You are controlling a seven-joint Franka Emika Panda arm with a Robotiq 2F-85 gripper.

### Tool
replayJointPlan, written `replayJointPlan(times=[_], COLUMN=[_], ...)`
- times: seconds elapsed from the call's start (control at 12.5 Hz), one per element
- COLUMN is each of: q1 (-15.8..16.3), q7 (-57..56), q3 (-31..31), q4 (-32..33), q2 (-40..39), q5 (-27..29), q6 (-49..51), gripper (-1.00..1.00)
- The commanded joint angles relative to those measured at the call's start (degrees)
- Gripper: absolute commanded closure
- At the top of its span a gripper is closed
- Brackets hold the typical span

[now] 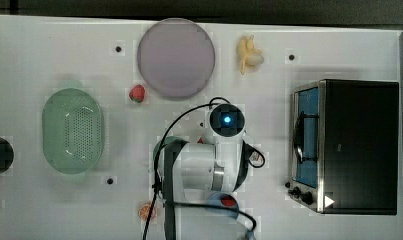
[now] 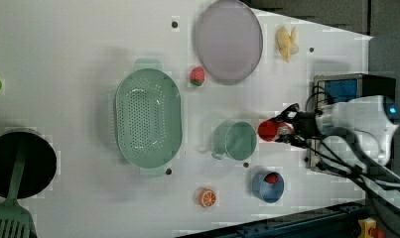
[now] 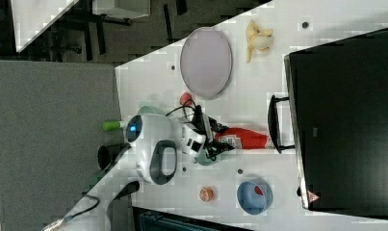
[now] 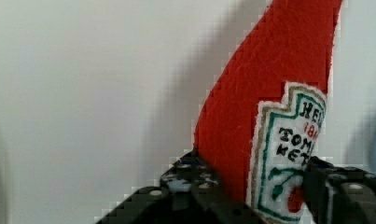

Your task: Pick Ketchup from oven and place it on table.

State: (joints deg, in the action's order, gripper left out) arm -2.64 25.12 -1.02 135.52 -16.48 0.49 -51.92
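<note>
The Ketchup (image 3: 244,139), a slim red bottle with a white label, lies level between the arm and the oven's handle (image 3: 273,122). My gripper (image 3: 214,143) is shut on its labelled end. In the wrist view the Ketchup (image 4: 269,107) runs away from my gripper (image 4: 260,191), clamped between dark fingers (image 4: 190,179) over the white table. In the left view the Ketchup (image 2: 269,130) shows end-on in front of my gripper (image 2: 293,126). The oven (image 1: 359,145) stands at the top view's right on the table (image 1: 39,50), its blue glass door facing the arm.
A green mug (image 2: 234,140) sits just beside the held bottle. A blue bowl (image 1: 223,202), an orange half (image 1: 148,211), a strawberry (image 1: 137,93), a purple plate (image 1: 175,58), a banana (image 1: 249,54) and a green colander (image 1: 72,131) lie around the arm.
</note>
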Motion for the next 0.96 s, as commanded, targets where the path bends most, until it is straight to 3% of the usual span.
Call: replayJointPlan(times=[0.08,0.4,0.72,0.96], q1=[0.1,0.1,0.2,0.2], q7=[2.2,2.2,2.2,2.2], q3=[0.1,0.2,0.5,0.5], q4=[-1.6,-1.7,-2.9,-7.4], q2=[0.3,0.7,3.9,9.9], q5=[-0.2,-0.2,-0.1,-0.1], q6=[-3.2,-4.0,-3.0,5.9], gripper=[-0.01,-0.03,-0.99,-1.0])
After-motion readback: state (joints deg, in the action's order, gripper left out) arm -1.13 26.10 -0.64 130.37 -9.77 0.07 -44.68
